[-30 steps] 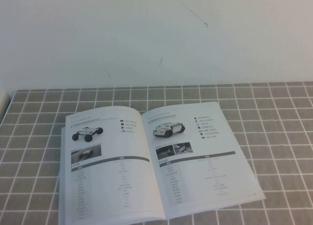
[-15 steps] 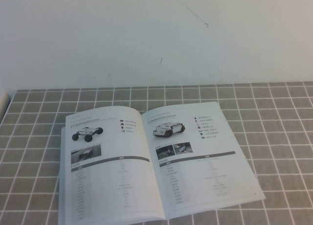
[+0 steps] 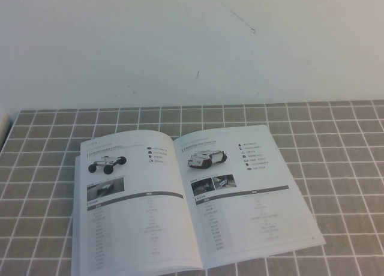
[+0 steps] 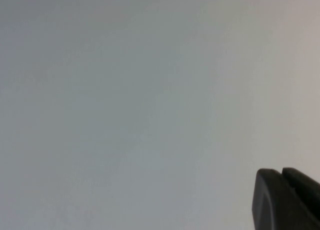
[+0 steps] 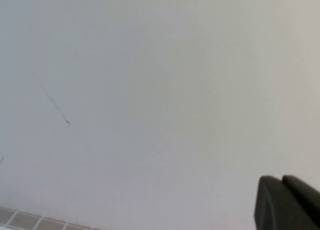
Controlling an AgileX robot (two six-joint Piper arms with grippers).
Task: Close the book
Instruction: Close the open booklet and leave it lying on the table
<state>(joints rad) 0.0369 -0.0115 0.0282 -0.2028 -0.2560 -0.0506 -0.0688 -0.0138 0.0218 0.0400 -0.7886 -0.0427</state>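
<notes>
We are seeing the book (image 3: 192, 198) lying open; the left gripper (image 4: 286, 200) and right gripper (image 5: 286, 202) are facing the wall (image 3: 180, 48), and their opening we cannot tell.

The book (image 3: 192, 198) is a thin white manual lying open, face up, on the grey tiled table (image 3: 348, 138), toward its near side and a little left of centre. Each page shows a small wheeled robot at the top, smaller photos beneath and a table of fine print; the left page's outer edge shows fanned leaves
</notes>
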